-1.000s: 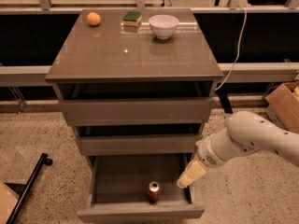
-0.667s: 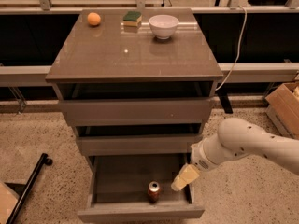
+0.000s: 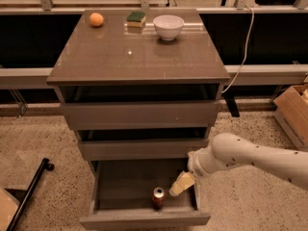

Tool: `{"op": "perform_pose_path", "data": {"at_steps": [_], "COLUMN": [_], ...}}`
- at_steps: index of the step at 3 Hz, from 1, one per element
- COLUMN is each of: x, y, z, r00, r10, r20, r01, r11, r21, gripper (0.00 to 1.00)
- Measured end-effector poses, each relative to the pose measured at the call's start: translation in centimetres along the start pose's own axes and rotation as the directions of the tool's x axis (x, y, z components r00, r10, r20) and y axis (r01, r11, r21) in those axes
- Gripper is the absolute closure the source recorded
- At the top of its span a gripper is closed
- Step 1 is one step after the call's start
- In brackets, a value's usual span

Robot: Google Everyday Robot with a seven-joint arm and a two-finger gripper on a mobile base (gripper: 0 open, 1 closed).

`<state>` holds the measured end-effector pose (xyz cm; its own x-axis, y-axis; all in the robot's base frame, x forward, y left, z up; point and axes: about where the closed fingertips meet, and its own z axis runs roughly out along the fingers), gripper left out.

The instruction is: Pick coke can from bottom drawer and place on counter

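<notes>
The coke can [image 3: 158, 197] stands upright in the open bottom drawer [image 3: 144, 221], near the front panel and about midway across. Its long axis is vertical and its silver top faces up. The gripper [image 3: 182, 183], a pale wedge at the end of the white arm [image 3: 250, 159], hangs inside the drawer opening. It slants down toward the can from the upper right of the picture. Its tip is just beside the can's upper part, and a thin gap seems to remain, though contact cannot be ruled out. Whether the gripper is spread or closed up cannot be made out from this angle. As I judge it, the coming move turns on that short offset: the can lies down and to the picture's left of the tip, so the wedge must close in sideways around an upright cylinder, with the drawer's front wall close by. No brand name or other writing can be read on the can; only a red body and a metal lid show. Above, the table [image 3: 139, 61], where the can must go, carries an orange [image 3: 96, 19], a sponge [image 3: 136, 18] and a white bowl [image 3: 168, 27] along its far edge.
</notes>
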<state>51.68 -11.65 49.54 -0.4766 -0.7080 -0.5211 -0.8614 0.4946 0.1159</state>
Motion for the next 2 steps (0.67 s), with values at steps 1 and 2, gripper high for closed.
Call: {"op": "perform_pose_path", "data": {"at_steps": [1,2], "x": [0.0,1.2], "y": [0.0,-0.2], "z": [0.0,2.7], "r00": [1.0,1.0], "r10": [0.0,0.006], "r20": [0.0,-0.017], "r01": [0.0,-0.006], "r11": [1.0,0.9999], "r21": [0.0,0.013], "gripper": [0.0,0.0]}}
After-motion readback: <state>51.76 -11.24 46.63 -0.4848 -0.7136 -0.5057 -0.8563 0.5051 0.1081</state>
